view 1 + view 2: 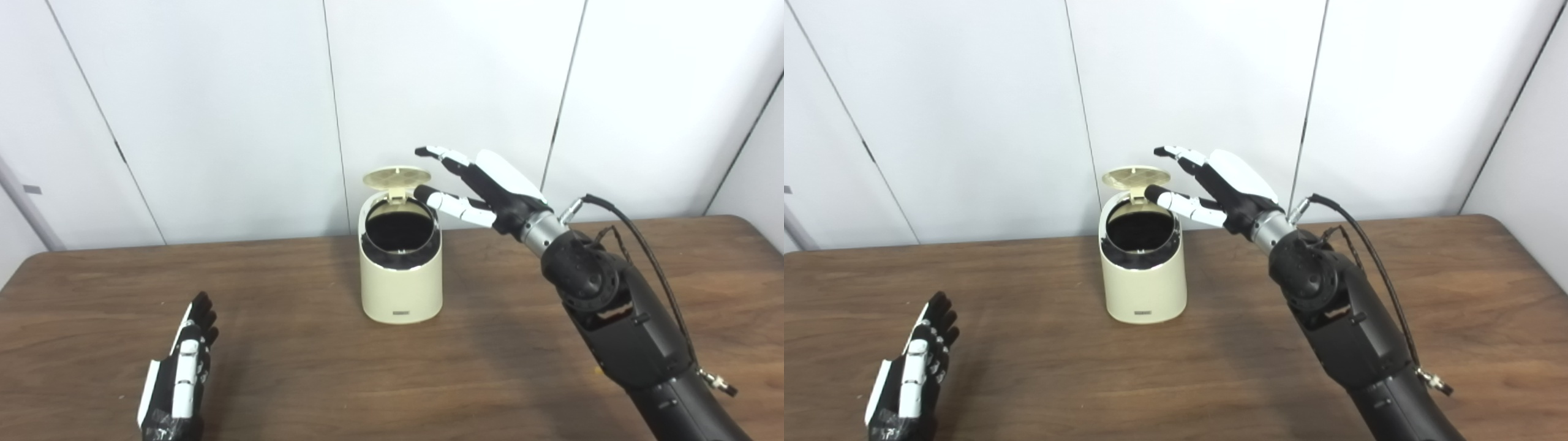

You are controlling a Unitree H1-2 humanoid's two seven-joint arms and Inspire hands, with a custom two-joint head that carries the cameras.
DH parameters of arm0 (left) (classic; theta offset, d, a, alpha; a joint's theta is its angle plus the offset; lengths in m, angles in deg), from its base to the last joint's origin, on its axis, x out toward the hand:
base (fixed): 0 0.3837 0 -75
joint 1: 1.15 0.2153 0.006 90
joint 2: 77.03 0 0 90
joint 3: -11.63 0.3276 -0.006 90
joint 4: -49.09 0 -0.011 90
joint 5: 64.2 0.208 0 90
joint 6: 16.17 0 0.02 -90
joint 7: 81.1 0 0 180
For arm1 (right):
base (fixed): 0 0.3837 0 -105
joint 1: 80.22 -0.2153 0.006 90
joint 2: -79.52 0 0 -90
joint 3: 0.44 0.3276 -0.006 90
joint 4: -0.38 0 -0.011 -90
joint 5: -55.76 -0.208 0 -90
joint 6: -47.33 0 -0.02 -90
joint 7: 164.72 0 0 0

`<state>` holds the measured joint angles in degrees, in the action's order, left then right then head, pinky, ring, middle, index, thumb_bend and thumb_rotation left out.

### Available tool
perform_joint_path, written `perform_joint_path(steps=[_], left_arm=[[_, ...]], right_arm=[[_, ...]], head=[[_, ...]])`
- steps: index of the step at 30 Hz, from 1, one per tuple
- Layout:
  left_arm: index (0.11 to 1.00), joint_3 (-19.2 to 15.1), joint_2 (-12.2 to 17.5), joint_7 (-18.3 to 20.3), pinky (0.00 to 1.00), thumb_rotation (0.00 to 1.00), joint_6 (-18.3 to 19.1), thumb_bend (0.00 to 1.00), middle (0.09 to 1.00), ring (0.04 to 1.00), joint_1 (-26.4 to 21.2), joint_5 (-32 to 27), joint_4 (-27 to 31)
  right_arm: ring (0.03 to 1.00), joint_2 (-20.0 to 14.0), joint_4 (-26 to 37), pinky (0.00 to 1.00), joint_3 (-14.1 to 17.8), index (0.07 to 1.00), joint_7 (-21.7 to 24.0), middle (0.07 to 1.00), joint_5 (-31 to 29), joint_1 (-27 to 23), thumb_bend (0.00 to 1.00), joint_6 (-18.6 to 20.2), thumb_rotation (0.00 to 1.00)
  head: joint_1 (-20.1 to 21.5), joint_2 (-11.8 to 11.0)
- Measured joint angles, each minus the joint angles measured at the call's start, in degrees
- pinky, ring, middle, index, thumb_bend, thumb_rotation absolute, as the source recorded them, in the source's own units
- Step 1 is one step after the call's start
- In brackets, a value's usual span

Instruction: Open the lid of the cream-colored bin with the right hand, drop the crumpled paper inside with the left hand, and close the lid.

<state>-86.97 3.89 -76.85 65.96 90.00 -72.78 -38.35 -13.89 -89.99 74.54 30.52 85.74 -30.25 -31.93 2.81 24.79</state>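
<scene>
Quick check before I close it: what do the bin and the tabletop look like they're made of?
Bin: looks like moulded plastic, cream, smooth with a soft sheen; its raised lid matches, and the inside reads dark. Table: brown wood grain, matte; whether solid wood or laminate, I cannot tell.

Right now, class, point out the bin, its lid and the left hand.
bin (401,288): left eye view, front wall.
lid (396,177): left eye view, raised underside.
left hand (180,367): left eye view, back of hand.
</scene>
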Motion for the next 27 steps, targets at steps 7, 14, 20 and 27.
perform_joint_path(steps=[7,14,20,27], left_arm=[[1.0,0.05,-0.12,-0.27,1.0,0.97,0.01,0.4,1.0,1.0,-0.03,0.28,0.06],[1.0,0.05,-0.13,-0.7,1.0,0.98,0.01,0.39,1.0,1.0,-0.02,0.34,0.09],[1.0,0.07,-0.11,-0.72,1.0,0.98,0.0,0.4,1.0,1.0,-0.02,0.24,0.1],[1.0,0.14,-0.11,-1.22,1.0,0.96,0.03,0.42,1.0,1.0,-0.02,0.29,0.13]], right_arm=[[0.99,-0.22,0.17,0.92,-1.91,0.889,2.28,0.938,1.05,-0.36,0.6,-0.11,1.0],[0.989,-0.79,0.33,0.93,-3.18,0.884,2.49,0.932,3.03,-0.05,0.62,-1.65,1.0],[0.991,-1.05,1.19,0.93,-3.88,0.878,2.69,0.934,4.15,1.13,0.61,-2.84,1.0],[1.0,-1.77,2.53,0.94,-4.17,0.885,4.32,0.946,4.43,2.41,0.59,-3.13,1.0]], head=[[-0.26,0.61],[-0.26,0.88],[-0.35,1.14],[-0.18,1.67]])
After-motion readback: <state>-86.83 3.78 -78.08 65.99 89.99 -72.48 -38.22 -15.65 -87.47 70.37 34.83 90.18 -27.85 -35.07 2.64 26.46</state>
